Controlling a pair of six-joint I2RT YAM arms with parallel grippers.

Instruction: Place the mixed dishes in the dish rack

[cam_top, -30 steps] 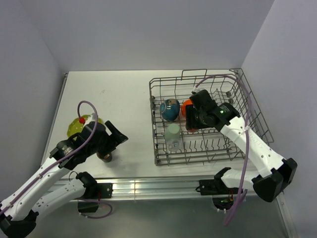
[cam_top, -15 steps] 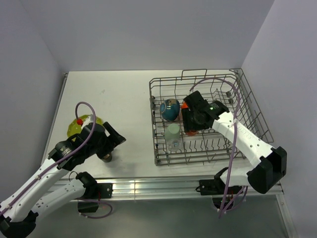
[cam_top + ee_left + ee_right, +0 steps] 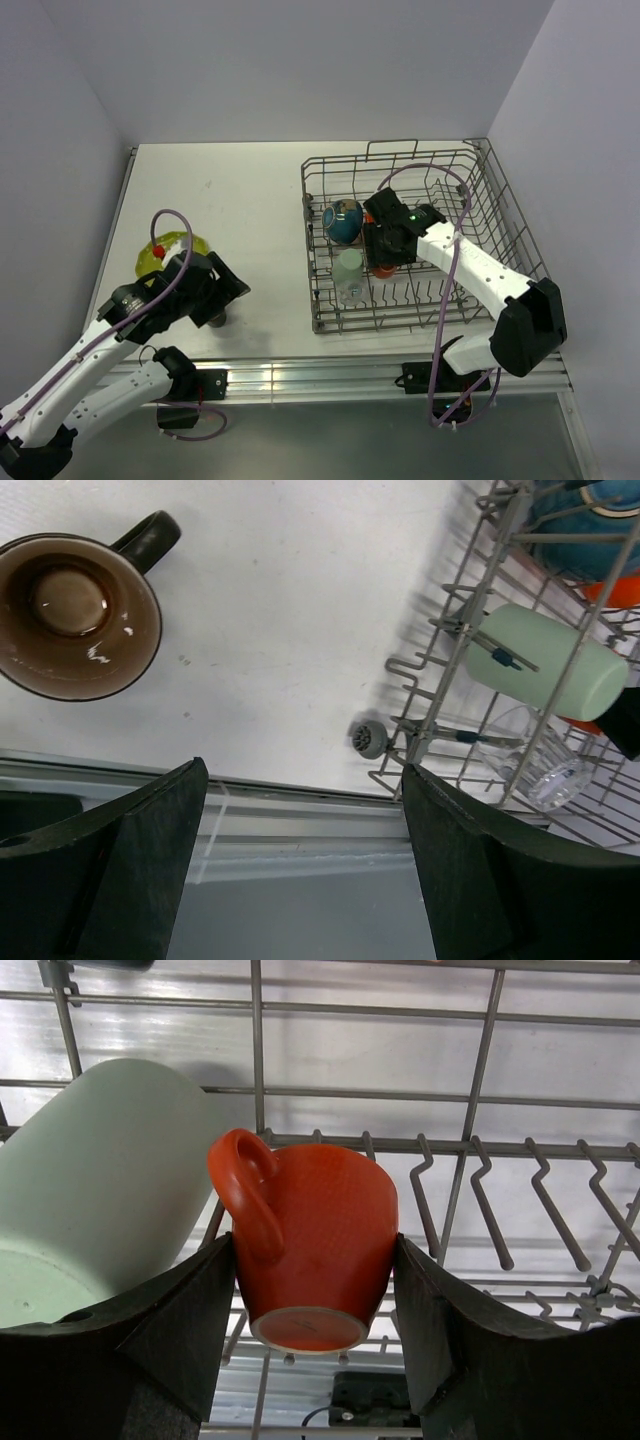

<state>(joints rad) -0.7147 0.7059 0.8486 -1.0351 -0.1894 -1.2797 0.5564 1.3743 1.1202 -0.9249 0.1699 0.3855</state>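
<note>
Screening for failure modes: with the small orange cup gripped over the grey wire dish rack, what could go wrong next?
1. The right gripper holds the small orange cup beside the pale green cup; releasing could knock that cup or snag the handle on the tines of the grey wire dish rack.
2. The dark brown mug stands outside the open left gripper, near the front edge of the table; a nudge might push it off.

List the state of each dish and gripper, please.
dark brown mug, upright on table
yellow-green plate, on table
pale green cup, upside down in dish rack
clear glass, in rack
blue bowl, in rack
small orange cup, gripped in rack
left gripper, open, empty
right gripper, shut on small orange cup
</note>
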